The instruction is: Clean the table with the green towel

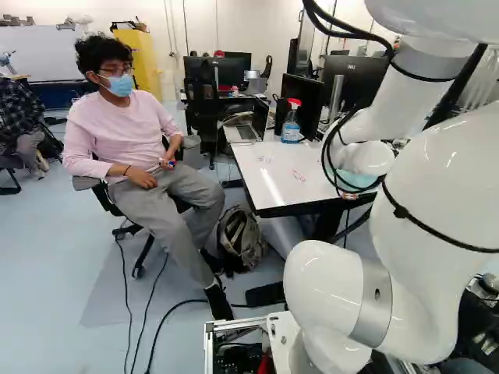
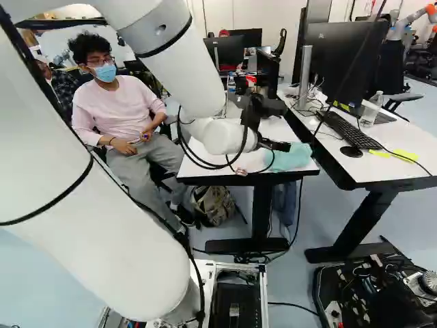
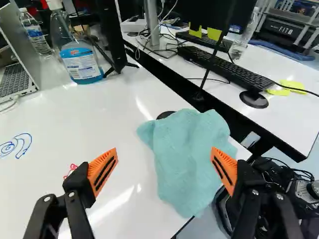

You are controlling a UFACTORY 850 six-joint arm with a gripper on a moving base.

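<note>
With the pincer (image 3: 164, 150) spread apart, the towel (image 2: 293, 157), right of centre in the right base view, seems light, limp, best pinched mid-cloth.

Monitors (image 2: 348, 61) and another robot (image 2: 408, 20) show a lab.

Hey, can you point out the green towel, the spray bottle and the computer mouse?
Green towel (image 3: 189, 154): wrist view, middle of the cloth.
Spray bottle (image 3: 82, 63): wrist view, on its label.
Computer mouse (image 3: 253, 98): wrist view, on its top.

The towel (image 3: 187, 149) lies on the table (image 3: 114, 114), at its edge. The sprayer (image 3: 82, 64) stands between laptop (image 3: 25, 45) and monitor (image 3: 110, 30) (keyboard (image 3: 224, 69) on the desk (image 3: 284, 112)).
</note>
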